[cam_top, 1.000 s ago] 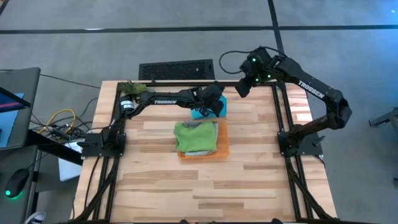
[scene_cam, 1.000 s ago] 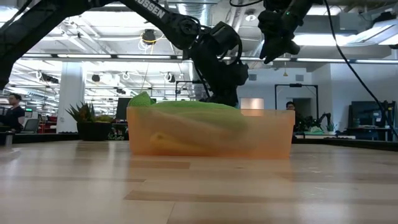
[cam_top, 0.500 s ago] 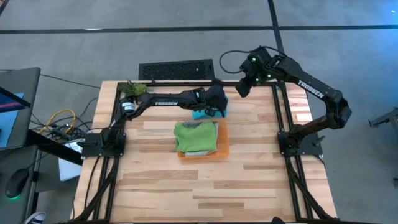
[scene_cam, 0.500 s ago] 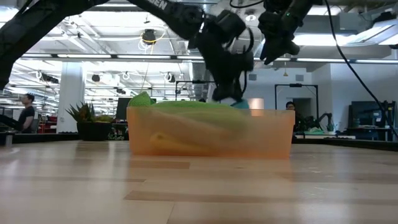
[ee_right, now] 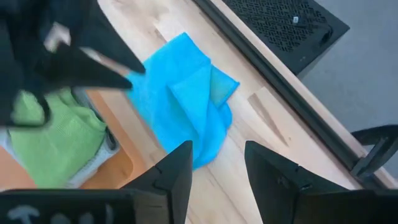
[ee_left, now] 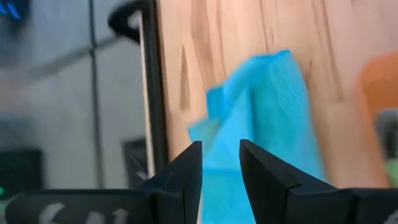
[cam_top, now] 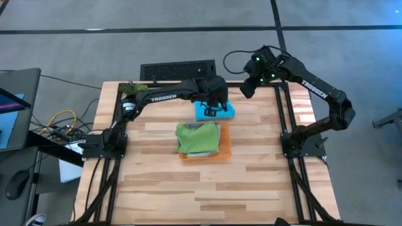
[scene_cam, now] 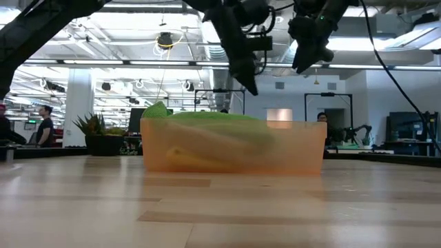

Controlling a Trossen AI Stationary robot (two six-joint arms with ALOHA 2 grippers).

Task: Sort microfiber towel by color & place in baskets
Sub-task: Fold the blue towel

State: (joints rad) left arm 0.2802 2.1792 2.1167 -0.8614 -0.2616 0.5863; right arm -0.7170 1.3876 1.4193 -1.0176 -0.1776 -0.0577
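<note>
A blue microfiber towel (cam_top: pixel 217 113) (ee_right: pixel 186 106) lies rumpled on the table near its far edge, just beyond the orange basket (cam_top: pixel 225 147) (scene_cam: pixel 303 148). A green towel (cam_top: pixel 196 138) (scene_cam: pixel 213 118) lies in the basket and bulges over its rim. My left gripper (ee_left: pixel 221 168) (cam_top: pixel 213 107) hangs open above the blue towel, clear of it, pointing steeply down. My right gripper (ee_right: pixel 217 165) (cam_top: pixel 246 90) waits open, high over the far right of the table, with nothing between its fingers. In the low view the basket hides the blue towel.
A small green potted plant (cam_top: pixel 133 89) (scene_cam: pixel 96 131) stands at the table's far left corner. A black perforated box (cam_top: pixel 178 70) lies just beyond the far edge. Black frame rails run along the table's sides. People stand in the room beyond (scene_cam: pixel 45 124).
My left gripper has risen from the blue towel and rolled about its own line, letting the towel go. The towel, half hidden under the gripper before, now lies less covered on the table beyond the basket. My right gripper has kept still.
</note>
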